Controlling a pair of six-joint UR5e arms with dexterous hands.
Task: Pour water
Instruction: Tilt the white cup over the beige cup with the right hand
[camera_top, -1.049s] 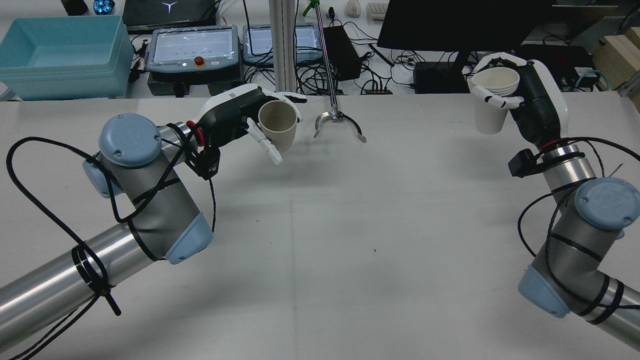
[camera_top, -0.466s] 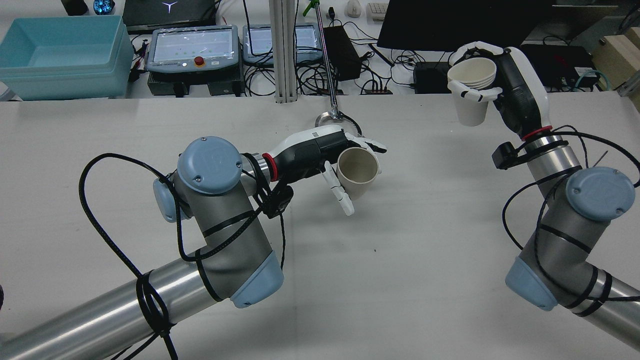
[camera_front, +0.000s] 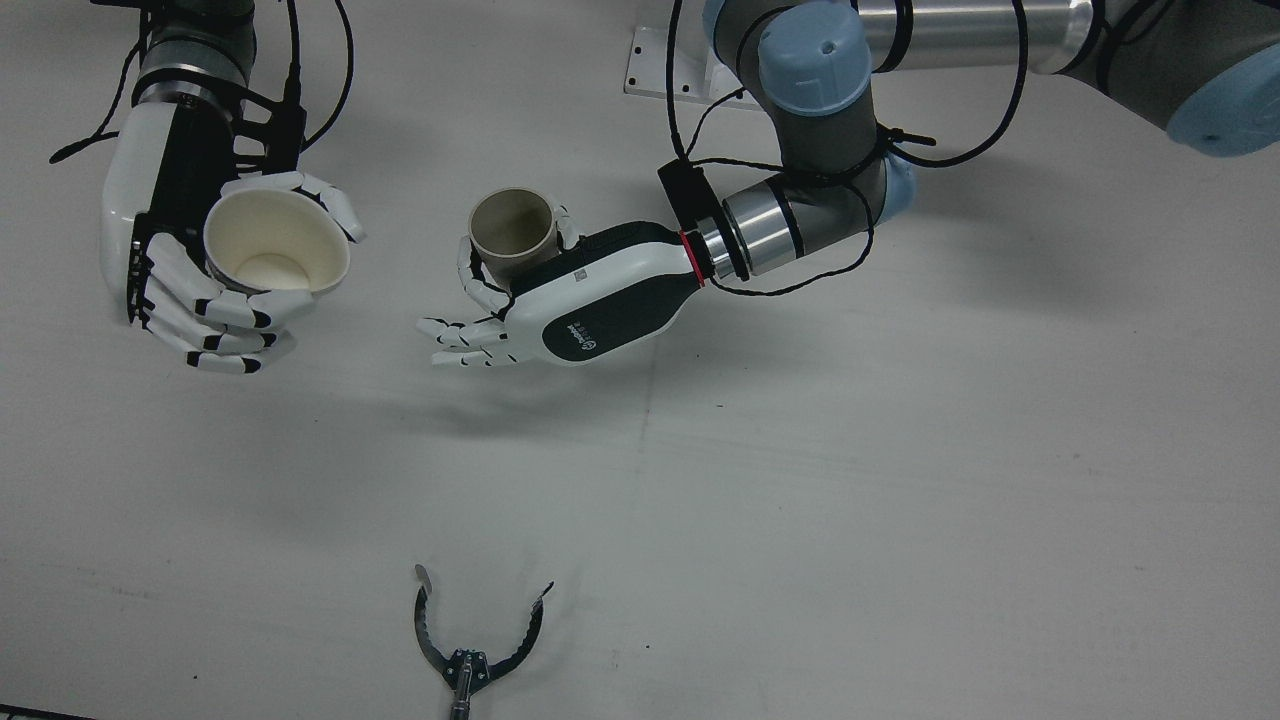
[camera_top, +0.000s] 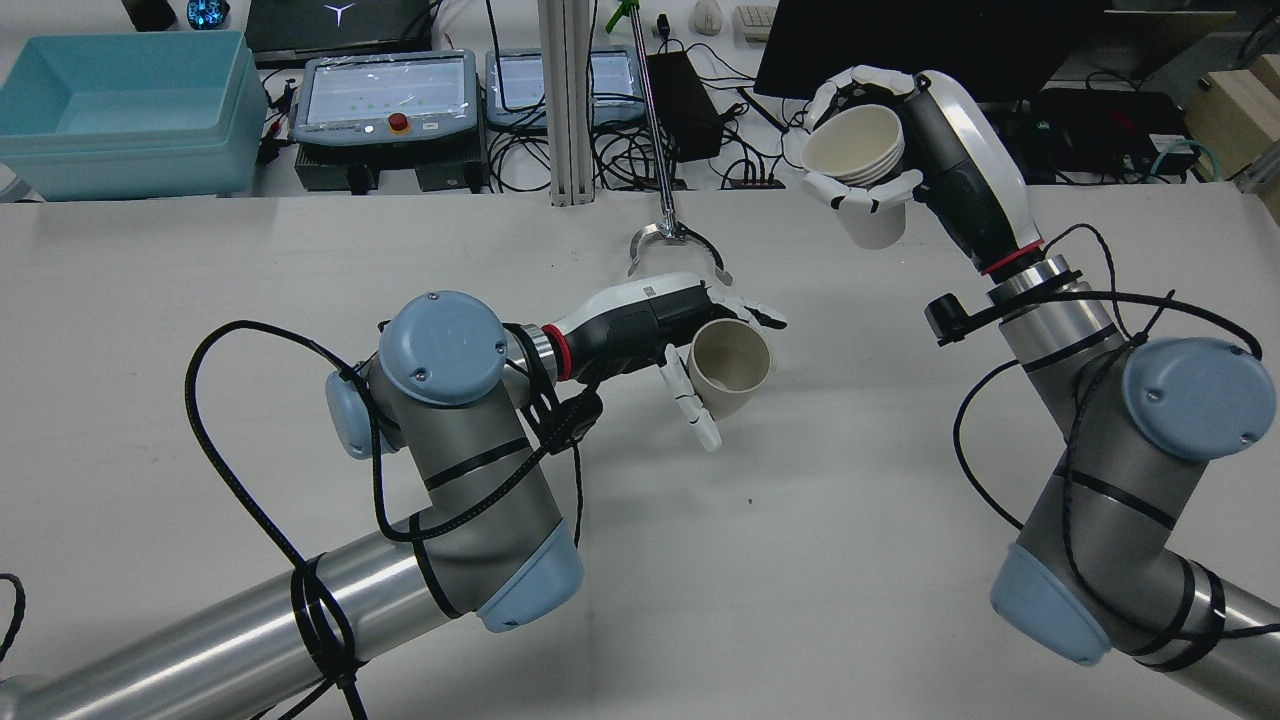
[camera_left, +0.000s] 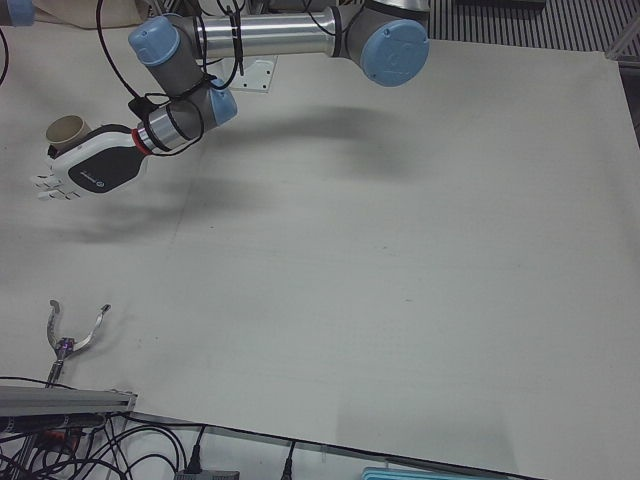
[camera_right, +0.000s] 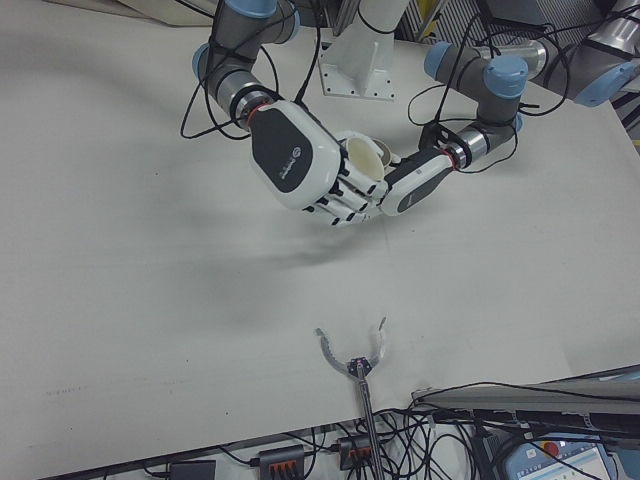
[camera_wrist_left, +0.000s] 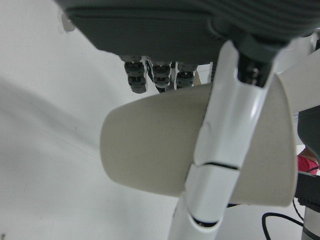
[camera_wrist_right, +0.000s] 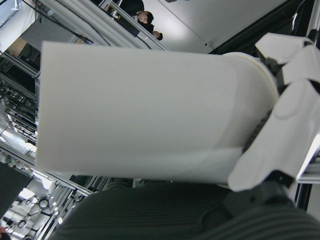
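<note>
My left hand (camera_top: 640, 320) is shut on a beige cup (camera_top: 730, 365) and holds it above the middle of the table, its mouth tipped toward the rear camera. The front view shows that cup (camera_front: 512, 225) beside the left hand (camera_front: 590, 310), some of whose fingers (camera_front: 465, 345) stretch past it. My right hand (camera_top: 950, 180) is shut on a stack of white paper cups (camera_top: 860, 160), raised over the far side and leaning toward the beige cup. In the front view the white stack (camera_front: 275, 245) sits in the right hand (camera_front: 180, 260), apart from the beige cup. No cup's contents show.
A metal grabber claw (camera_top: 675, 245) on a long rod lies at the table's far edge, also seen near the operators' side (camera_front: 470, 640). Behind the table stand a teal bin (camera_top: 120, 110), teach pendants (camera_top: 385, 95), cables and a dark monitor (camera_top: 900, 45).
The left arm swung from the far left to the table's middle with the beige cup. The right hand moved left and higher with the white stack and tilted it more.
</note>
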